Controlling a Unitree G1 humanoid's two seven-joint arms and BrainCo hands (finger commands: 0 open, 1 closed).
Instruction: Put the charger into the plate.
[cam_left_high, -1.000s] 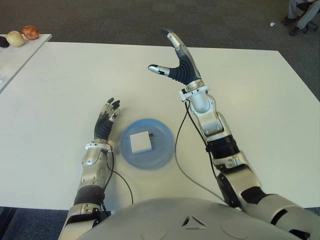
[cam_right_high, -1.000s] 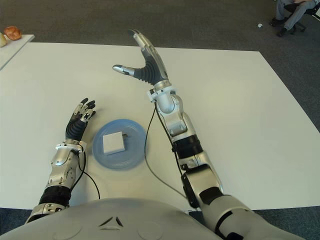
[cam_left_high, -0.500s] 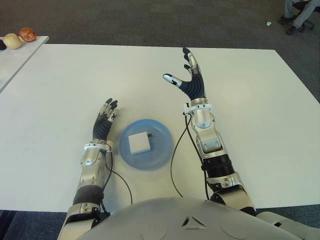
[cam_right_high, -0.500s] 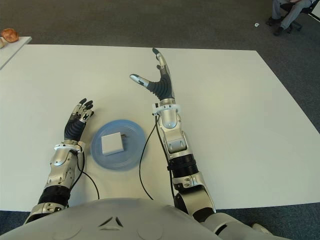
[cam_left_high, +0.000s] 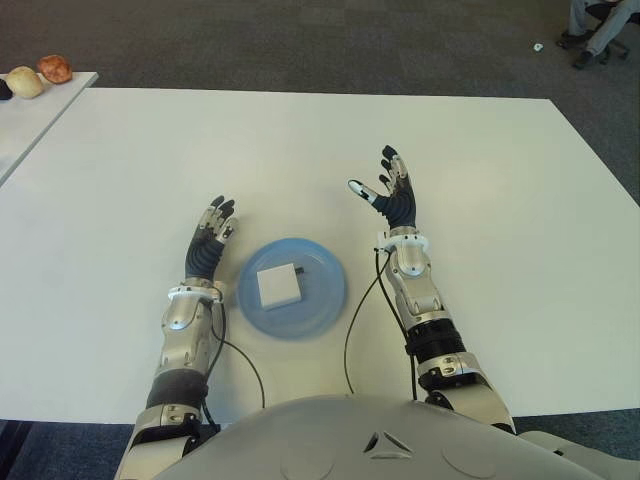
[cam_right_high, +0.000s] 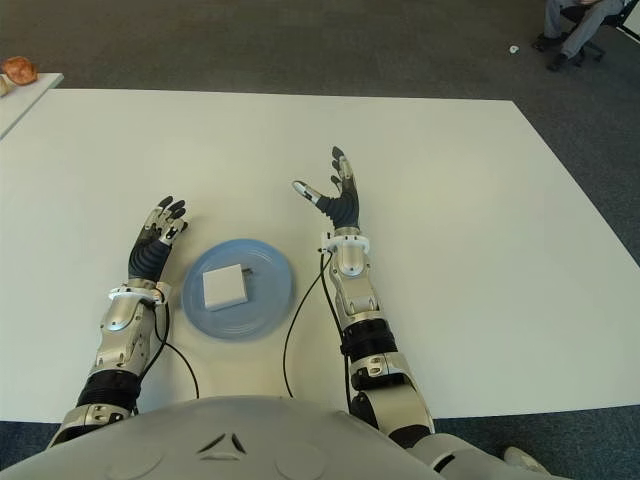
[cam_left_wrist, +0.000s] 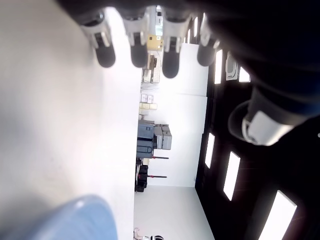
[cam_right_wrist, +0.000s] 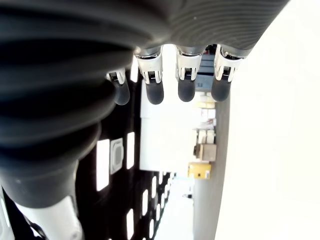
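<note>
Since a second ago the right hand (cam_left_high: 392, 196) has dropped from the upper middle of the frame to just right of center and drawn back toward the robot's body, while the plate, charger and left hand have kept their places. Now the right hand shows to the right of the blue plate (cam_left_high: 322, 303), apart from it, fingers spread and thumb out, holding nothing; whether it touches the white counter (cam_left_high: 500, 220) cannot be told from the eye views. Its own wrist view shows four straight fingertips (cam_right_wrist: 186, 87) with nothing between them, the rest of the hand a dark blur close to the lens. The white square charger (cam_left_high: 279, 286) lies flat inside the plate, a little left of its middle, at lower center of the frame. The left hand (cam_left_high: 212, 235) shows just left of the plate, fingers extended and relaxed, empty; its wrist view catches only the fingertips (cam_left_wrist: 105, 54) and a blurred blue edge of the plate at the lower left. Cables from both wrists trail over the counter toward the body. At the upper left edge, a few rounded items (cam_left_high: 40, 74) sit on a second counter, cut off by the frame; at the upper right corner, a person's legs (cam_left_high: 600, 20) are partly visible.
</note>
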